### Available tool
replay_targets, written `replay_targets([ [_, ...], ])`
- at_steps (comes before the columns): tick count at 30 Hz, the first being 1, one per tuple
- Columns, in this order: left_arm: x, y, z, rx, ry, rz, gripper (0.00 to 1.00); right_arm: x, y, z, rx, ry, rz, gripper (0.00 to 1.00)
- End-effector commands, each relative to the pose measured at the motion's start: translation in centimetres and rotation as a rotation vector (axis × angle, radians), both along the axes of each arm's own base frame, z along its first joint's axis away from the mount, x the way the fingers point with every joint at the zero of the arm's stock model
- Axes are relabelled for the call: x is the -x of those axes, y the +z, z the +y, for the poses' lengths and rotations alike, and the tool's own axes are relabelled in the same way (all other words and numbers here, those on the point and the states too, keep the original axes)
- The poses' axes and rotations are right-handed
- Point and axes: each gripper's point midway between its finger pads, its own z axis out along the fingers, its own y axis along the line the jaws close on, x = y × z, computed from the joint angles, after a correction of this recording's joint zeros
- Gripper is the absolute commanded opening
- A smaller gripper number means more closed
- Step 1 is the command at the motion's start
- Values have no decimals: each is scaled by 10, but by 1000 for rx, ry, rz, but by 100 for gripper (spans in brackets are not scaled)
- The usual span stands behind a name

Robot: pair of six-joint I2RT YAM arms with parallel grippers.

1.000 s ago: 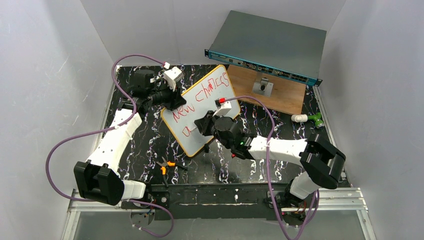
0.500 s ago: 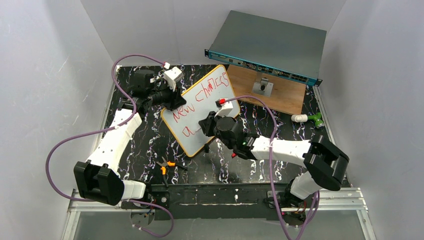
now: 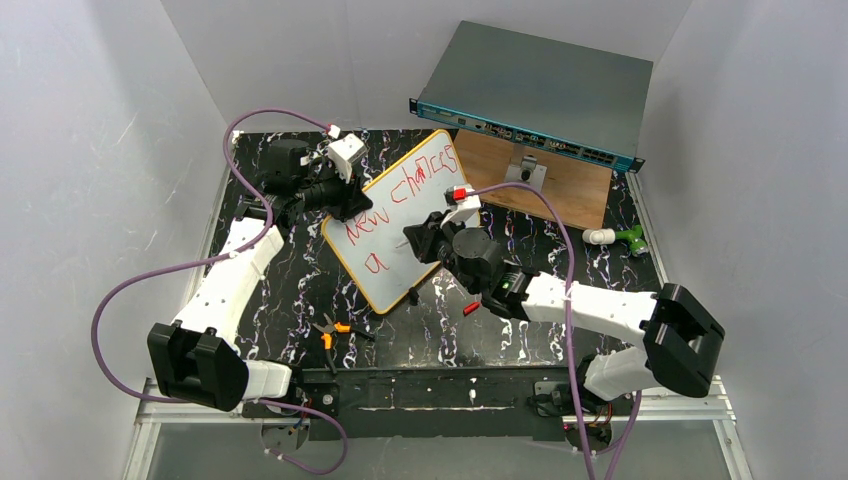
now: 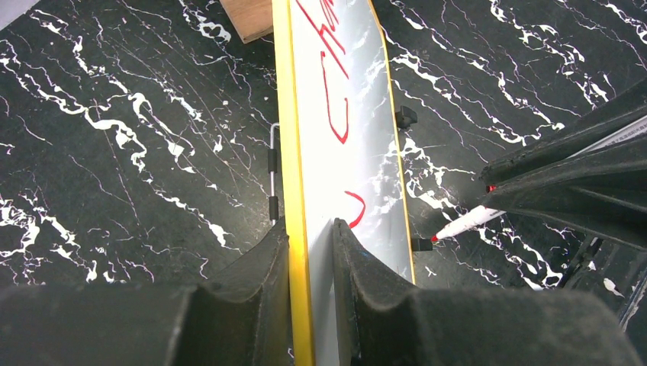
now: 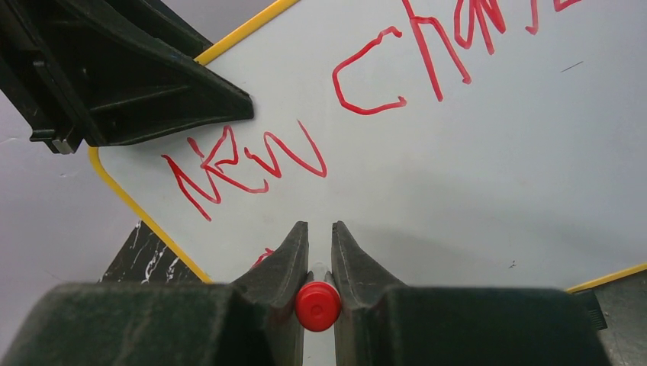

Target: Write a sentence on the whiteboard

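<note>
The whiteboard (image 3: 405, 225) stands tilted on its edge in the middle of the table, white with a yellow-orange rim. The sentence (image 3: 400, 195) reads "new chances" in red, with a lone "a" (image 3: 375, 263) below it. My left gripper (image 3: 350, 205) is shut on the board's left rim (image 4: 305, 152); the jaws press both faces. My right gripper (image 3: 422, 243) faces the board (image 5: 473, 175) and is shut on a red marker (image 5: 317, 305). In the left wrist view the marker (image 4: 467, 223) has its tip close to the board's lower rim. I cannot tell whether it touches.
A grey rack unit (image 3: 540, 95) lies at the back right. In front of it is a brown wooden board (image 3: 570, 195) with a small metal piece (image 3: 527, 172). Orange-handled pliers (image 3: 333, 330) lie near the front. A green and white object (image 3: 618, 237) lies at the right.
My right gripper has risen with the marker, and the "a" now shows in full. The left gripper and the board have not moved.
</note>
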Motion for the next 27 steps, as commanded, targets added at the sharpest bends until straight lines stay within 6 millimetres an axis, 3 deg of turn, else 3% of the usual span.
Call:
replay_targets([
  [1,15,-32,16,-143,-27,42,0,-11,16,0,-11,-21,-61,1],
  [12,14,-31,14,-136,-31,49,0,-25,22,9,-46,-2,-61,1],
  [27,9,-28,12,-128,-29,49,0,-27,26,27,-75,41,-49,1],
])
